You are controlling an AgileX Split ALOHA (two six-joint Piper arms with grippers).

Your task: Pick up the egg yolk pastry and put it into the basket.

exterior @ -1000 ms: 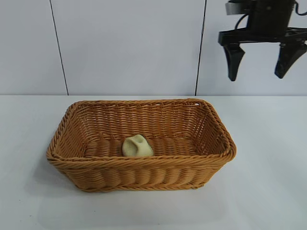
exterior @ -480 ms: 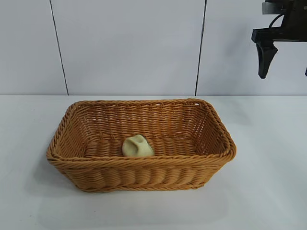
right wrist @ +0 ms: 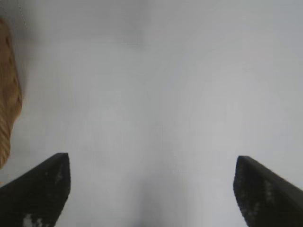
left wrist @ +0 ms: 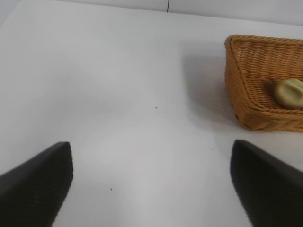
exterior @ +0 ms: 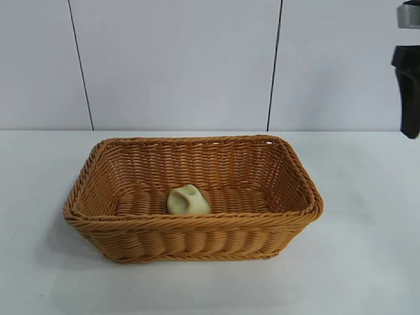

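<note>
Lying on the woven floor of the basket [exterior: 118,233], the egg yolk pastry [exterior: 188,200] rests close to the long wall that faces the exterior camera, a little toward the left end, with its dented side turned up. The wicker basket stands on the white bench [exterior: 367,262], toward the bench's far edge.

Up at the right edge of the exterior view, the right tool [right wrist: 151,189] hangs well above the bench and well apart from the pastry, off beyond the basket's right end; only one dark finger [exterior: 409,92] shows there. Its own wrist view shows both fingers spread wide with nothing between them, bare bench below, and a sliver of the basket's rim at one side.

The left tool [left wrist: 151,184] is also released, its two dark fingers held wide apart over bare bench. From its wrist view the basket sits well off to one side, the pastry [left wrist: 289,92] visible inside it, far from the fingers.
</note>
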